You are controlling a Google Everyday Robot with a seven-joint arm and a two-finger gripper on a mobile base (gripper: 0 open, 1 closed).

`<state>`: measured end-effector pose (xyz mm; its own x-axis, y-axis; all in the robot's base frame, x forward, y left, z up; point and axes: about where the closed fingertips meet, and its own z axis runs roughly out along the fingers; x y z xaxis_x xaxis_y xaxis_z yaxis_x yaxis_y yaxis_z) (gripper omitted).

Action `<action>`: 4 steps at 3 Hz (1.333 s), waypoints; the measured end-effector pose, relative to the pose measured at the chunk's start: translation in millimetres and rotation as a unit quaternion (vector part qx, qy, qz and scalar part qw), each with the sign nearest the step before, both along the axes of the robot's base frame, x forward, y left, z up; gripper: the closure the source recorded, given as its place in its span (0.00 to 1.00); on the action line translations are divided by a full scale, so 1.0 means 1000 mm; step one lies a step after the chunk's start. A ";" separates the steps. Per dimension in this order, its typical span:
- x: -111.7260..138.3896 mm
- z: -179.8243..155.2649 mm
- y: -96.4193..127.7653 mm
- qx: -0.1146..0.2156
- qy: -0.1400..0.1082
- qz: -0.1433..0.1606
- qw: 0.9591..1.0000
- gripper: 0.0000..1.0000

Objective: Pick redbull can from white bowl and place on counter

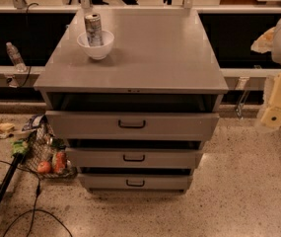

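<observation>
One redbull can (93,29) stands in the white bowl (98,51) near the back left corner of the counter (164,48). Its long axis is close to vertical, leaning slightly, and its shiny top rises well clear of the bowl's rim. My gripper (279,102) hangs beyond the counter's right edge, well apart from the can, which lies far to the left and farther back across the bare grey top. The gripper is fully open, and I see nothing in its hold. As I judge it, the reach must cross nearly the whole counter and meet the can's side above the rim.
</observation>
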<state>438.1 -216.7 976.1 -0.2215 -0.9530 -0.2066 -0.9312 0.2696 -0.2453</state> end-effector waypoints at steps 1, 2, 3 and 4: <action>0.002 0.003 0.002 0.006 -0.008 0.004 1.000 0.00; 0.033 -0.001 0.016 0.075 -0.030 0.011 0.997 0.00; 0.089 -0.008 0.041 0.191 -0.063 0.020 0.979 0.00; 0.157 -0.015 0.089 0.309 -0.093 0.022 0.946 0.00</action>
<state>595.2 -127.6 960.8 -0.0893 -0.6450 -0.7590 -0.9009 0.3773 -0.2146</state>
